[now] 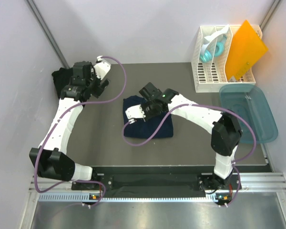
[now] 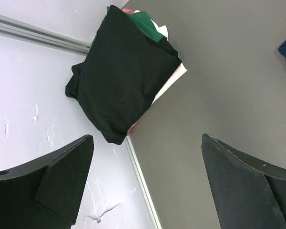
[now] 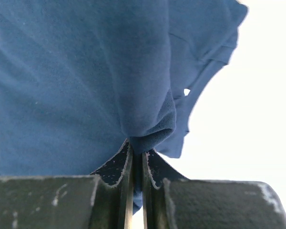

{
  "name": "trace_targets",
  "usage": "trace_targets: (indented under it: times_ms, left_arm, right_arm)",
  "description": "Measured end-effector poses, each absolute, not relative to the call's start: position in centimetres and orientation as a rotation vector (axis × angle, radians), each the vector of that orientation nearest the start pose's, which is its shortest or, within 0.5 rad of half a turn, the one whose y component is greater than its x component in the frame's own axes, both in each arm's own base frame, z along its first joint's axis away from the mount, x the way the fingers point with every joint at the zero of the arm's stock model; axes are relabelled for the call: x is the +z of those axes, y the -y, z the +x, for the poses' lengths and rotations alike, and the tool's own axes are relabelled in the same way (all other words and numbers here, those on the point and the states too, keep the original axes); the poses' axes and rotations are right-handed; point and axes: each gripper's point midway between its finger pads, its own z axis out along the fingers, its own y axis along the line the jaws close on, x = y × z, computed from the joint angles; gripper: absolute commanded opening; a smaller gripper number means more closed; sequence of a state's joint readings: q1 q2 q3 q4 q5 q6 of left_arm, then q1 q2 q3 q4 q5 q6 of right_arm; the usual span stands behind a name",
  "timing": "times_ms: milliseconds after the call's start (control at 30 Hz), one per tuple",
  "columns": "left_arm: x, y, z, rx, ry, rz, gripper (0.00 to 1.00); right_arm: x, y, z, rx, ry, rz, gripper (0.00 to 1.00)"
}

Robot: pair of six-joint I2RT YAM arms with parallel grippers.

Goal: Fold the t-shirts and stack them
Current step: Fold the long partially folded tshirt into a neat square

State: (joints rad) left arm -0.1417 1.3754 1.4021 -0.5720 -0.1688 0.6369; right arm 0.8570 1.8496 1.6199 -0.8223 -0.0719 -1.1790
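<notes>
Right wrist view: the right hand (image 3: 137, 155) is clenching a bunched fold of the navy t-shirt (image 3: 81, 71), whose soft, finely knit cloth is spreading in smooth creases beyond the dark, scuffed fingers (image 3: 115, 167). In the top external view that shirt is lying as a rough rectangle on the middle of the matte grey bench (image 1: 100, 143). Farther off, at the far left corner, the left hand (image 2: 147, 143) is hovering released, jaws wide apart, above a squarish pile of folded t-shirts (image 2: 119, 81), black on top with green and pale edges showing beneath.

Top camera overlooks the table (image 1: 171, 78); wrist cameras look closely at t-shirts (image 3: 62, 71) it also shows.
</notes>
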Motion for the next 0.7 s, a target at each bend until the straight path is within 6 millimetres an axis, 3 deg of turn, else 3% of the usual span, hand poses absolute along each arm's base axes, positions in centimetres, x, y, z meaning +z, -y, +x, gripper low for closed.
trace_targets:
  times_ms: [300,700]
  left_arm:
    - [27.6,0.6,41.0,0.454,-2.039,0.72,0.99]
    - [27.0,0.6,41.3,0.449,-2.054,0.721,0.99]
  right_arm:
    - [12.5,-33.7,34.4,-0.096,-1.321,-2.235,0.0]
    - [11.3,-34.6,40.1,-0.237,-1.318,-2.111,0.0]
